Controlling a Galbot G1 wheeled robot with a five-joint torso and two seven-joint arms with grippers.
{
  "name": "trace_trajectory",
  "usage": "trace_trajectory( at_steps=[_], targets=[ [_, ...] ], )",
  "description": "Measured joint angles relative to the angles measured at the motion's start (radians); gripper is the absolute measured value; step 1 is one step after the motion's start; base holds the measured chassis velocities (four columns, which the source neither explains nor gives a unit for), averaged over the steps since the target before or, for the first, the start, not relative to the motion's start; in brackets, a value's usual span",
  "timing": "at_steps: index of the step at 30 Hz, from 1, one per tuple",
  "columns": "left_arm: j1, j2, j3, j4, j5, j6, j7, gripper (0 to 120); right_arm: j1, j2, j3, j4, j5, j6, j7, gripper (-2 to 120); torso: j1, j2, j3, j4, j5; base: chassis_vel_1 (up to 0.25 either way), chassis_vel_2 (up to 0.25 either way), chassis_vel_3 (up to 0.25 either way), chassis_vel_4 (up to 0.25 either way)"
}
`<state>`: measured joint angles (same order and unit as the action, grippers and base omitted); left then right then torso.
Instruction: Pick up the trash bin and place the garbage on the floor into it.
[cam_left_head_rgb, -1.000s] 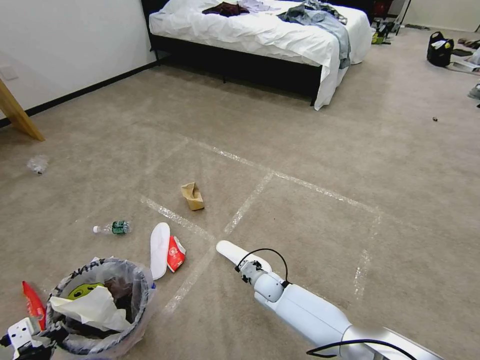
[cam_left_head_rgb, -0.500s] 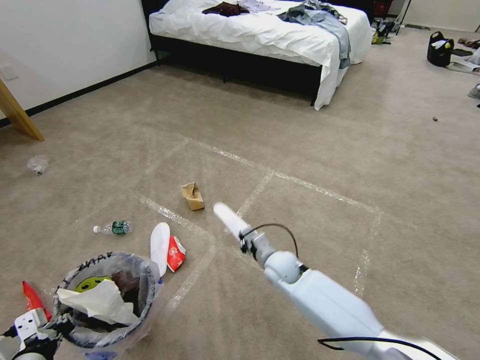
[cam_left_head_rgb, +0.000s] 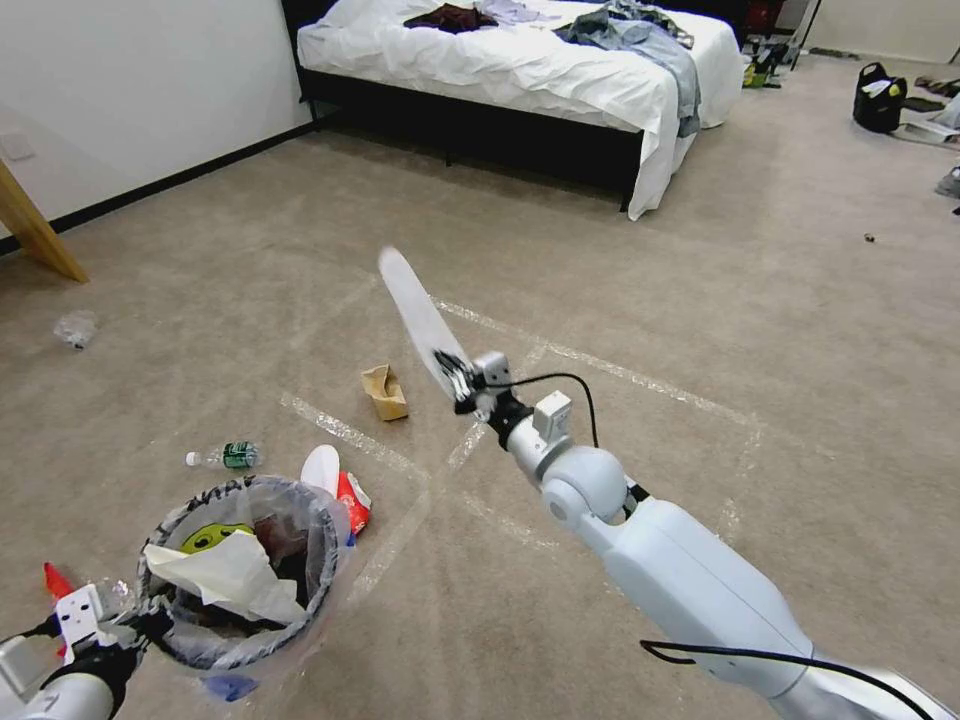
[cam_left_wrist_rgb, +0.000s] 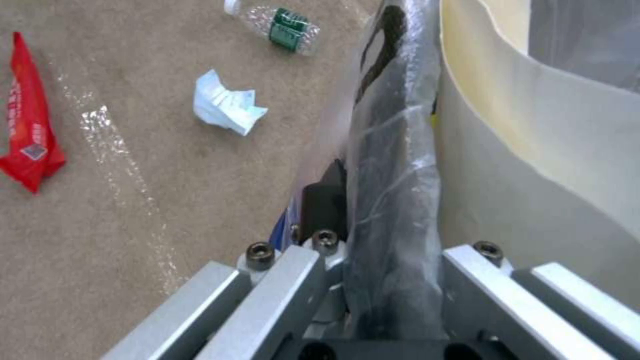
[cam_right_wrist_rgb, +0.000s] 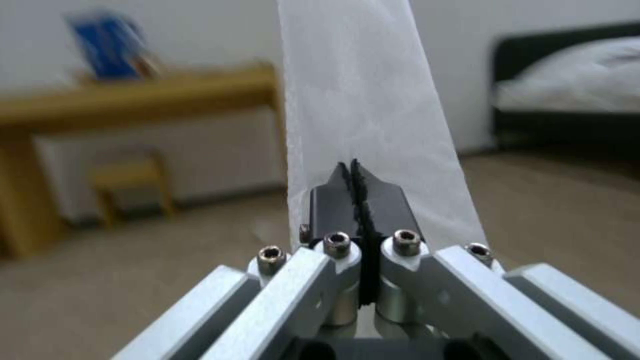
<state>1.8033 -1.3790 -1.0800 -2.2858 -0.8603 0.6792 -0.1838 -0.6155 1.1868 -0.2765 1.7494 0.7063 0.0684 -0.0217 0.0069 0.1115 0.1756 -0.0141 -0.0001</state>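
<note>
Right gripper (cam_left_head_rgb: 458, 378), pads pinched flat on one end of a white slipper sole (cam_left_head_rgb: 412, 312), holds it aloft mid-scene, well right of and beyond the trash bin (cam_left_head_rgb: 243, 570). Left gripper (cam_left_head_rgb: 135, 628) clamps the bin's bagged rim at near left. Judgement: carry the sole over the opening, tip it downward, release low; crumpled paper already crowds the bag.

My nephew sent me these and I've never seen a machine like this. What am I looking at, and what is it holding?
A two-armed wheeled robot is tidying a bedroom. One picture is from its head, the others from each wrist. Its right claw is shut on a white slipper sole, lifted above the carpet. Its left claw grips the rim of the bagged trash bin. On the floor lie a bottle, a cardboard scrap, a red wrapper and crumpled paper.
</note>
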Motion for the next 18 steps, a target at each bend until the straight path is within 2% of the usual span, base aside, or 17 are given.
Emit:
trace_trajectory(
  at_steps=[1,4,6,18],
  targets=[
    [0.000,0.000,0.000,0.000,0.000,0.000,0.000,1,0.000,0.000,0.000,0.000,0.000,0.000,0.000,0,0.000,0.000,0.000,0.0000,0.0000,0.000,0.000,0.000,0.000],
    [-0.017,0.021,0.003,0.000,-0.027,0.014,-0.016,1,0.028,0.022,-0.057,0.044,0.128,0.059,-0.046,0,0.000,0.000,0.000,0.0000,0.0000,0.000,0.000,0.000,0.000],
    [-0.022,0.024,0.007,0.003,-0.030,0.017,-0.017,1,0.030,0.025,-0.070,0.059,0.157,0.067,-0.062,0,0.000,0.000,0.000,0.0001,0.0000,0.000,0.000,0.000,0.000],
    [-0.051,0.045,0.019,0.010,-0.049,0.034,-0.024,1,0.017,-0.018,-0.112,0.110,0.192,0.101,-0.139,0,0.000,0.000,0.000,-0.0002,0.0001,0.000,0.000,0.000,0.000]
  ],
)
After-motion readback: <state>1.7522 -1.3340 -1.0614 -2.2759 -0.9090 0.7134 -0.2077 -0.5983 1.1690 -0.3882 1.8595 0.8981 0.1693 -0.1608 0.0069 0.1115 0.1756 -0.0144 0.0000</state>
